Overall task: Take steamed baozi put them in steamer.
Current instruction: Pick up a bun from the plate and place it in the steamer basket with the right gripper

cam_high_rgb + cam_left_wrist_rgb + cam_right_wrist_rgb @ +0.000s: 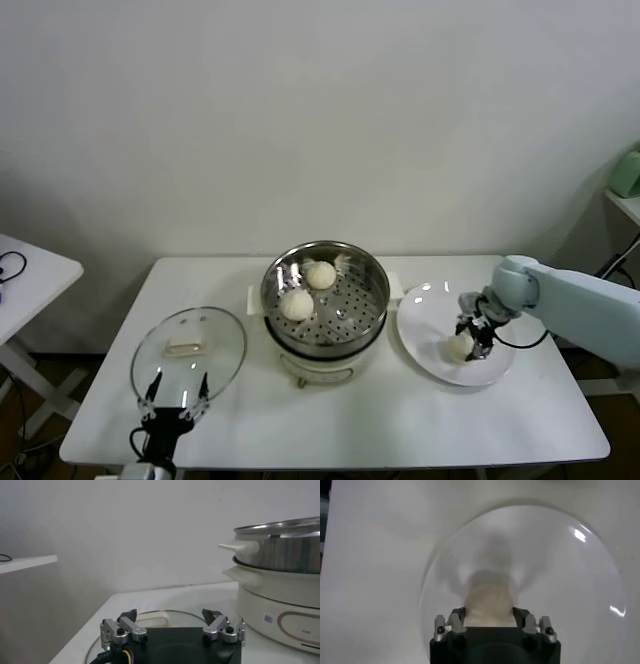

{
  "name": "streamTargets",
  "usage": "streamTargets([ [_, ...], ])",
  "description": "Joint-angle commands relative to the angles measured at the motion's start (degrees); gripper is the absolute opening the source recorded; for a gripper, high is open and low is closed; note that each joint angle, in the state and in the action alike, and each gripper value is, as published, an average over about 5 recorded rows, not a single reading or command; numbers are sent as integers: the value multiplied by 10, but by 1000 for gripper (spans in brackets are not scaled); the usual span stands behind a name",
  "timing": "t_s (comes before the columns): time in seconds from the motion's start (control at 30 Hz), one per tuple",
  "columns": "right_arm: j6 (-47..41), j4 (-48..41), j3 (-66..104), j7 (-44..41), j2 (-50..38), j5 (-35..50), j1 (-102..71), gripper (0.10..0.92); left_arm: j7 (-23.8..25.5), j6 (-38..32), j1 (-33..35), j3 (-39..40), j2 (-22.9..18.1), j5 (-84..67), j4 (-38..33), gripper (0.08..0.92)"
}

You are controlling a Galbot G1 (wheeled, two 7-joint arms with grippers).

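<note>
Down at the table's near edge the left gripper (pixel 172 392) waits open beside the glass lid (pixel 188 348), while right of the steamer (pixel 325 296), already holding 2 baozi (pixel 297 304), the right gripper (pixel 470 341) clamps the plate's (pixel 425 305) last bun (pixel 458 347), needing a lift next.

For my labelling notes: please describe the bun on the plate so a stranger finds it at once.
Right of the steamer lies a white plate. The baozi sits alone there, between the right gripper fingers; the other two buns lie inside the steamer.
</note>
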Motion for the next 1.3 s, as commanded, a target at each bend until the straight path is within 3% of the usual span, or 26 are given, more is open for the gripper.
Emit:
streamTargets([
  [0.03,22,25,-69,-22,-1,27,110,624,-1,1,0,0,-1,0,-2,823],
  [0.33,154,81,-194,-67,21,77,340,602,-2,0,3,-1,-3,0,-5,823],
  [0.6,245,155,-190,-80,86,112,490,623,-3,0,1,0,-5,1,-4,823],
  [1.0,289,267,-99,-17,184,-48,405,629,-2,2,-3,1,-7,3,0,823],
  [1.3,299,222,-105,15,258,-140,302,628,-2,3,-3,0,-8,4,-2,823],
])
